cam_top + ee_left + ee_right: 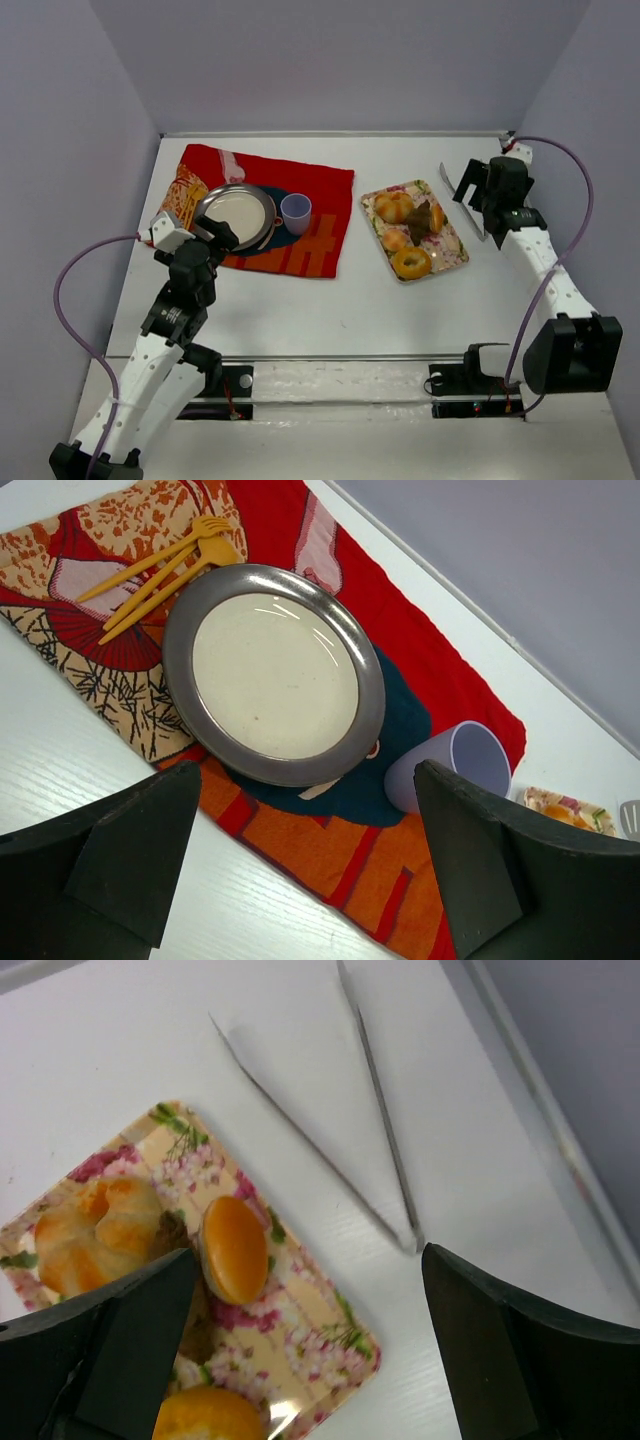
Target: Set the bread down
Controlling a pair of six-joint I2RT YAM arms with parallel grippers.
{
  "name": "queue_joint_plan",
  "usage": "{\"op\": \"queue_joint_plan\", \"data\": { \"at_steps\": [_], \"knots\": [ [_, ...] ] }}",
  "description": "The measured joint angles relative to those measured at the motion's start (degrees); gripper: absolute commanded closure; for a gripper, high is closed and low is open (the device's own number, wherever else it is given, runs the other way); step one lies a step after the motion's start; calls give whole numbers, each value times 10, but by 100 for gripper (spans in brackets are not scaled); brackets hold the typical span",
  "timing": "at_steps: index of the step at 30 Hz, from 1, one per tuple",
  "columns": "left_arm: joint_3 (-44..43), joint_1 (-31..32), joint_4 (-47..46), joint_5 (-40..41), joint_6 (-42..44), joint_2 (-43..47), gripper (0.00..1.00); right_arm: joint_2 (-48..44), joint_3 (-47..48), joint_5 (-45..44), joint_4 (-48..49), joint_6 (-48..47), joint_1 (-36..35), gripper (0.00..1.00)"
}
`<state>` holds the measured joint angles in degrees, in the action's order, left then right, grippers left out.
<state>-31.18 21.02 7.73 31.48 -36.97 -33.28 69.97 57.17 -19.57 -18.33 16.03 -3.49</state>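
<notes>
Nothing's placed yet, honestly. My right tool (308, 1290) is spread wide and empty. There's a bread roll (233, 1248) right under it on the floral tray (330, 1340), and tongs (388, 1140) just past it on the desk (150, 1040). My left tool (305, 780) is wide open too, holding nothing, above the bare plate (178, 670), where I'd guess the bread goes.

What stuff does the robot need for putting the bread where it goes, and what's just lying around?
For the job, probably:
- bread rolls
- floral tray holding them
- tongs
- plate

Just lying about:
- purple cup
- yellow forks
- red cloth
</notes>
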Motion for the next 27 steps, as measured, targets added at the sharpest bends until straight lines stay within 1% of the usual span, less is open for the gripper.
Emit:
{"op": "queue_joint_plan", "data": {
  "at_steps": [1,2,3,5,8,10,14,16,24,27],
  "knots": [
    [0,0,0,0,0,0,1,24,28,39,4,-40,24,0],
    [0,0,0,-2,1,0,1,44,48,61,3,-73,32,0],
    [0,0,0,-3,1,1,1,53,57,74,3,-90,34,0],
    [0,0,-1,-7,3,2,1,102,95,104,-5,-150,39,0],
    [0,0,-1,-10,5,2,1,163,137,139,-23,-212,52,0],
    [0,0,-1,-10,6,3,1,196,158,165,-47,-245,78,0],
    [0,0,-1,-10,6,5,1,231,177,206,-85,-283,140,0],
    [0,0,-1,-12,7,4,1,247,186,216,-100,-291,160,0],
    [0,0,-12,-28,16,-8,1,313,194,288,-131,-347,164,0],
    [0,0,-12,-30,16,-10,1,342,204,288,-139,-351,166,0]
  ]
}}
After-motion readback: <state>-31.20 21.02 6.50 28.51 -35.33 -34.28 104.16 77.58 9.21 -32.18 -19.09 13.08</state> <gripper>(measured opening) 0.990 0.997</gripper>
